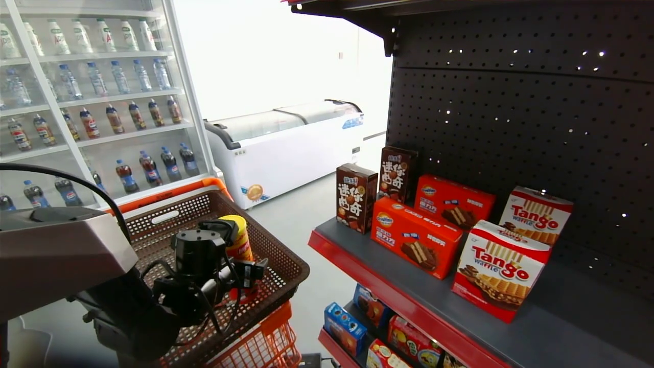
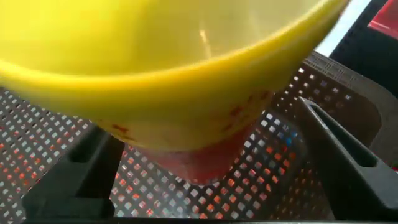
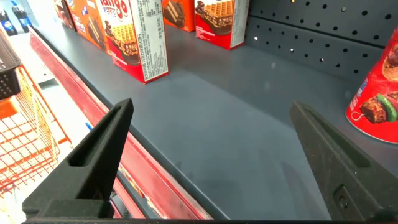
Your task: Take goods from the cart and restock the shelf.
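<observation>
A canister with a yellow lid (image 1: 236, 239) and a red body stands upright in the brown cart basket (image 1: 286, 266). My left gripper (image 1: 244, 273) is down in the basket, open, one finger on each side of the canister (image 2: 186, 81), with a gap showing on one side. My right gripper (image 3: 211, 168) hangs open over a bare stretch of the grey shelf board (image 3: 249, 112), nothing between its fingers. A red printed canister (image 3: 376, 93) stands on that board, off to one side of the right gripper.
The shelf (image 1: 409, 276) holds brown boxes (image 1: 356, 197), orange-red boxes (image 1: 415, 237) and red-and-white wafer boxes (image 1: 498, 268), with black pegboard behind. The basket sits on an orange cart frame (image 1: 265, 342). A drinks cooler (image 1: 92, 102) and a chest freezer (image 1: 286, 148) stand beyond.
</observation>
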Robot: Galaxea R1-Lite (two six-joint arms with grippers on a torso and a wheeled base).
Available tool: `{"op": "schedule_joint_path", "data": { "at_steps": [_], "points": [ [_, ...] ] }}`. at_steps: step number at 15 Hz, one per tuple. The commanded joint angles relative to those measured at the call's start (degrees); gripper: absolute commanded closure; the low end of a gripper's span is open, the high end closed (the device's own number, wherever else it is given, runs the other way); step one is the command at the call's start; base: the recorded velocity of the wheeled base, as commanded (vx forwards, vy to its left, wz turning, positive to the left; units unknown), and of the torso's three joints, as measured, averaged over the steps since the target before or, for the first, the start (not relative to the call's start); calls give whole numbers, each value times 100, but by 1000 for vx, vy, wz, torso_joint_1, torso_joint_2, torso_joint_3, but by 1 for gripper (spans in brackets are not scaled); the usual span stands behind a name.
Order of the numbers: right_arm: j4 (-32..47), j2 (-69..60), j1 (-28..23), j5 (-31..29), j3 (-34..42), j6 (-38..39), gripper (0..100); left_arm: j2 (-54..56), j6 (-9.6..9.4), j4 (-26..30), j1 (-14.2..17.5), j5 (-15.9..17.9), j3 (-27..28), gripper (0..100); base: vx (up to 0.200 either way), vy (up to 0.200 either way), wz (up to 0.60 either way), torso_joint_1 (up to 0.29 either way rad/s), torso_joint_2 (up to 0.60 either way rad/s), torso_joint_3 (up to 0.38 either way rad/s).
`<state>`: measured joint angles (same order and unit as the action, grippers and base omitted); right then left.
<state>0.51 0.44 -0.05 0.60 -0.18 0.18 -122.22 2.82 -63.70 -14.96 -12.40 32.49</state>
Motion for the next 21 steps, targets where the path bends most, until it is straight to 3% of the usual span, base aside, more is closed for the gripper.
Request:
{"op": "schedule_joint_path", "data": {
  "at_steps": [1, 7, 8, 12, 16, 19, 21],
  "points": [
    [2, 9, -4, 2, 1, -1, 0, -21, -18, -2, 10, -8, -32, 0, 0, 0, 0, 0, 0, 0],
    [2, 9, -4, 2, 1, -1, 0, -21, 0, -2, 81, -202, -120, 0, 0, 0, 0, 0, 0, 0],
    [2, 9, 5, 2, 1, -1, 0, -21, 8, 6, 81, -210, -94, 100, 0, 0, 0, 0, 0, 0],
    [2, 9, -4, 2, 1, -1, 0, -3, 17, 33, 54, -193, -173, 100, 0, 0, 0, 0, 0, 0],
    [2, 9, -4, 2, 1, -1, 0, 366, -36, 103, 63, -184, 82, 100, 0, 0, 0, 0, 0, 0],
    [2, 9, -4, 2, 1, -1, 0, 876, -88, 639, -25, -219, 214, 100, 0, 0, 0, 0, 0, 0],
    [2, 9, 5, 2, 1, -1, 0, 1438, -141, 1219, -25, 247, 372, 100, 0, 0, 0, 0, 0, 0]
  ]
}}
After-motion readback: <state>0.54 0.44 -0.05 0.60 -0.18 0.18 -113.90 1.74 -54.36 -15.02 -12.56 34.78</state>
